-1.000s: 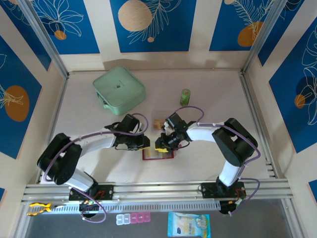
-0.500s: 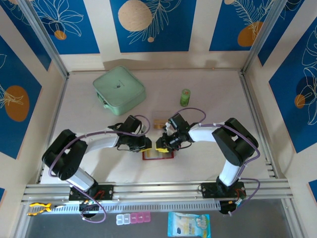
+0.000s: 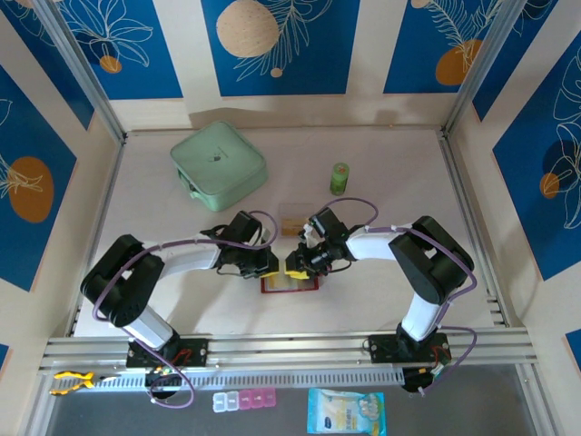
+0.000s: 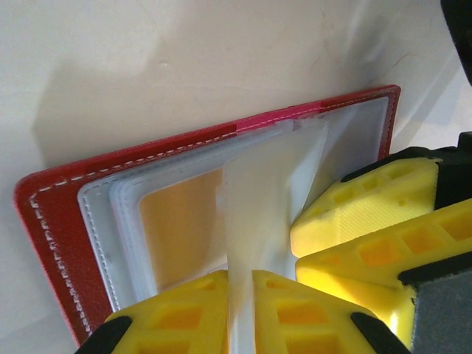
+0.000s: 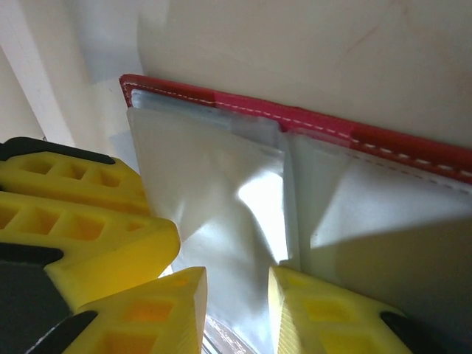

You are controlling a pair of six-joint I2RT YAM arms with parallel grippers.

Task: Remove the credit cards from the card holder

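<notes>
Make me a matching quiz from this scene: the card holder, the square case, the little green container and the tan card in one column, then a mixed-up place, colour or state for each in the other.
Column one
1. card holder
2. square case
3. green container
4. tan card

Column two
A. standing upright, far side, right of centre
B. mint green, far left
C. lying flat just beyond the card holder
D. lying open, clear sleeves showing

Pairs: 1-D, 2-B, 3-A, 4-C
</notes>
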